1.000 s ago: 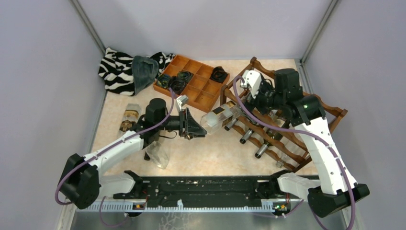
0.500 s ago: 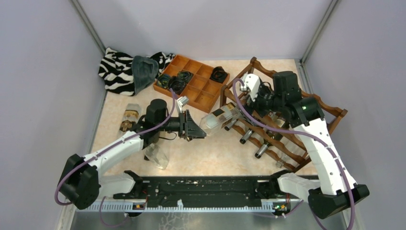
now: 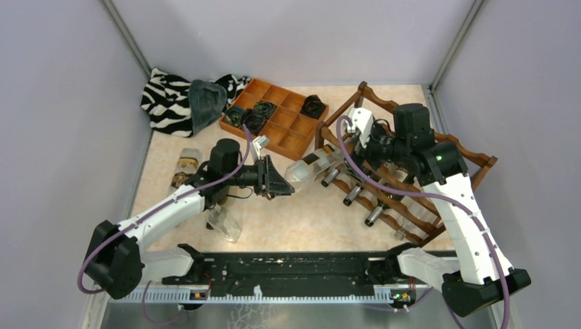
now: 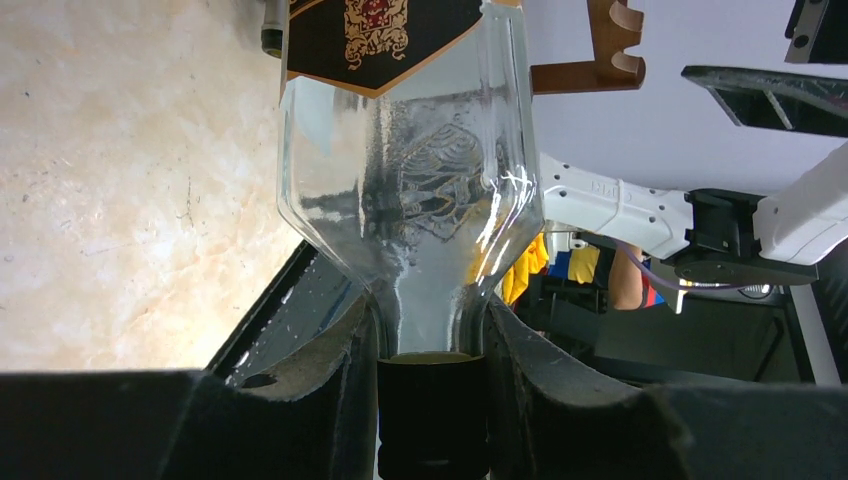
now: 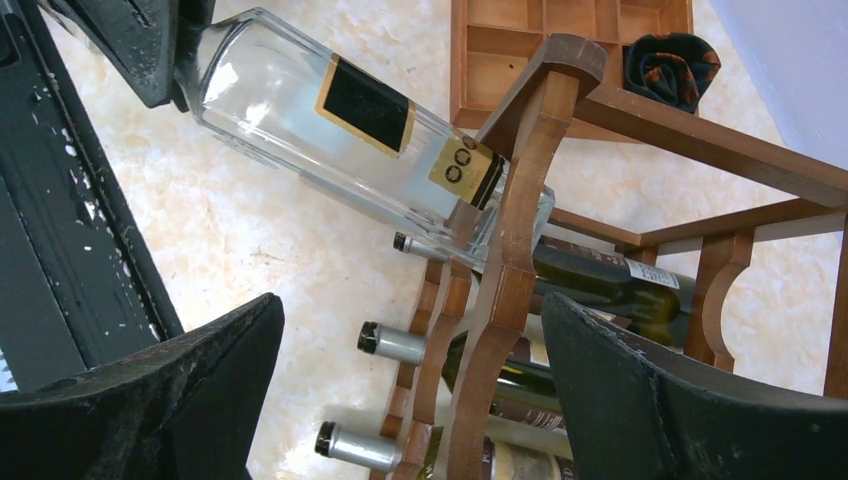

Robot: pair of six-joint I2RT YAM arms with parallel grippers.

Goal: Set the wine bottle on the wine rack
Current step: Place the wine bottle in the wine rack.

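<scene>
The wine bottle [image 4: 410,200], neck pinched in the left gripper [image 4: 432,400], could slip bumping the wine rack [image 5: 520,190]; the right gripper [image 5: 410,385] hangs wide apart.

Plain lavender-grey walls [image 3: 62,103] closed in the counter [image 3: 288,219] on the left, the back and the right, meeting at two pale metal corner posts [image 3: 127,34]. The counter top was beige and marbled, evenly lit, with only soft shadows. Along its near edge ran a black rail [image 3: 294,271], and below that a strip of grey metal [image 3: 274,315].
</scene>
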